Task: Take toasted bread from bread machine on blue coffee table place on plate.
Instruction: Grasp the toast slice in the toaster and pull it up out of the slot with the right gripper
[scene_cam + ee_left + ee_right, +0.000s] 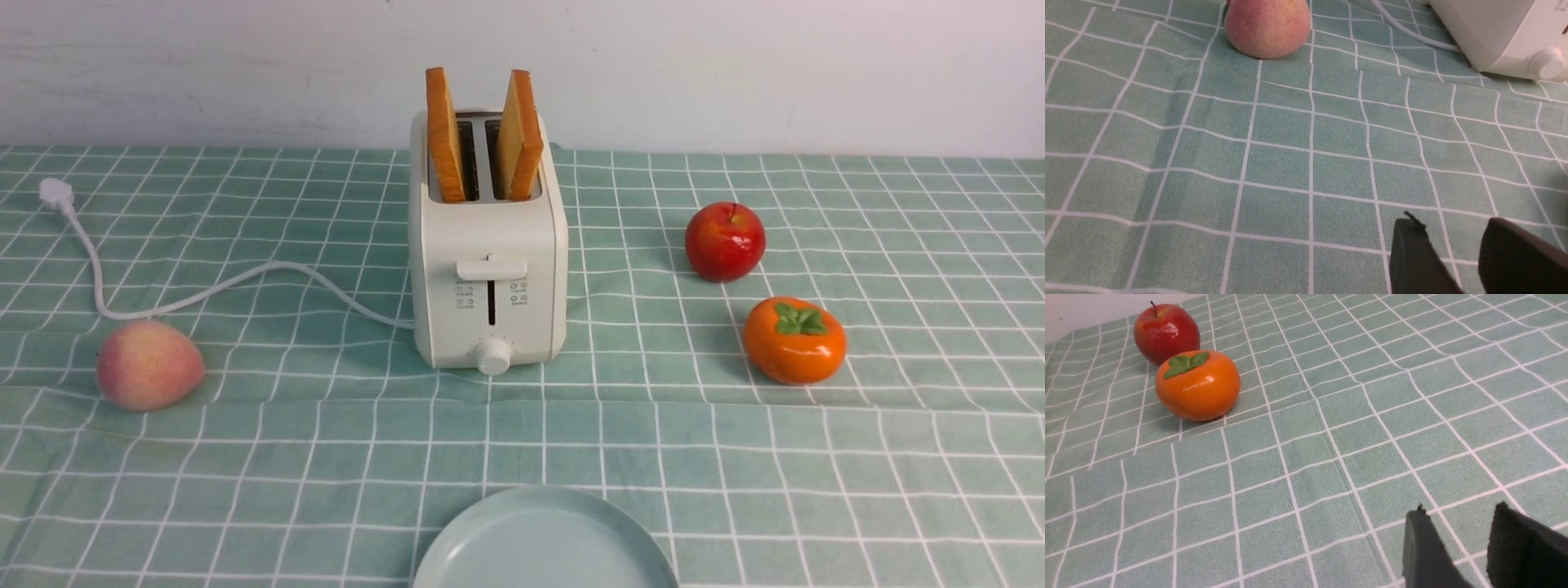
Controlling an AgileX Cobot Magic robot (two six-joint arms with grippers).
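Note:
Two slices of toasted bread (445, 135) (520, 135) stand upright in the slots of the cream-white bread machine (488, 278), which sits mid-way back on the blue coffee table (326, 457). The pale blue-green plate (545, 543) lies empty at the near edge, in front of the bread machine. Neither arm shows in the front view. My left gripper (1453, 228) hovers open over bare cloth, with a corner of the bread machine (1502, 32) far off. Also open and empty over the cloth is my right gripper (1457, 516).
A pinkish peach (148, 365) (1267, 26) lies left of the bread machine, beside its white cord (204, 290) and plug (55, 194). To the right sit a red apple (725, 241) (1166, 332) and an orange persimmon (794, 340) (1198, 386). A white wall backs the table.

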